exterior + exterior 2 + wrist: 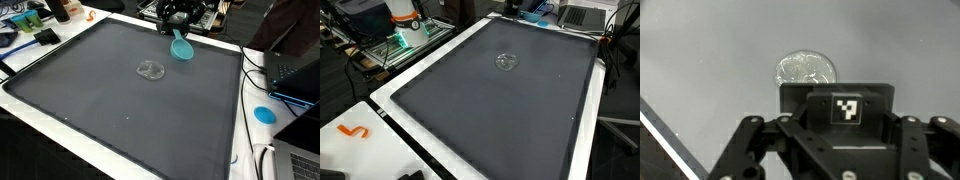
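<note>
A dark grey mat point(120, 115) covers the table. The gripper point(177, 23) hangs at the mat's 12 o'clock edge; I cannot tell how wide it stands, but it grips a teal scoop. The scoop point(183, 48) is just at the gripper's 6 o'clock. A clear round dish point(151, 70) sits mid-mat, at the scoop's 8 o'clock.

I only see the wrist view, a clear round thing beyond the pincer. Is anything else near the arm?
Observer: A teal spoon-shaped thing shows just below the pincer in an exterior view; the pincer holds it.
Operator: Where is the clear thing?
Observer: The clear round thing sits near the middle of the dark mat, apart from the teal one.
Operator: Anything off the mat?
Observer: A blue disc lies on the white table beside it.
</note>
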Available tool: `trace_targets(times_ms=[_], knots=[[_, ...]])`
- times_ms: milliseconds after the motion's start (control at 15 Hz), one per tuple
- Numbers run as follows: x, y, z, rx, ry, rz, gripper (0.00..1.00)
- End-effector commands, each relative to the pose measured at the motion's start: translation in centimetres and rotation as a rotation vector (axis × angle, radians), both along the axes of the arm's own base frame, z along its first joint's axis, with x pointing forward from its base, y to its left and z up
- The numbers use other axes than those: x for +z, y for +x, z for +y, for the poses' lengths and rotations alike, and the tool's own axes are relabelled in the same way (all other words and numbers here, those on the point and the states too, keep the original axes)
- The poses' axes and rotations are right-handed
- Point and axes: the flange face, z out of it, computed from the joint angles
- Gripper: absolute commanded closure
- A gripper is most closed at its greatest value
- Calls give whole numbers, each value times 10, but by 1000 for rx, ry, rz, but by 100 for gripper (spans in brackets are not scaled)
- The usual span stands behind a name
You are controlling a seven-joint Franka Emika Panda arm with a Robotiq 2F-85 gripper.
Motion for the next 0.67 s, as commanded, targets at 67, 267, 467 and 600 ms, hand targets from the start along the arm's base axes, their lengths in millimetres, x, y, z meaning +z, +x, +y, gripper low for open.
trace_targets(times_ms=[67,267,467,600], knots=[[-9,-4,12,-9,-28,-48,72],[-13,-6,17,-10,-44,-69,72],[-18,-6,21,-6,-62,-84,72],[-22,-6,23,-5,-72,-91,72]])
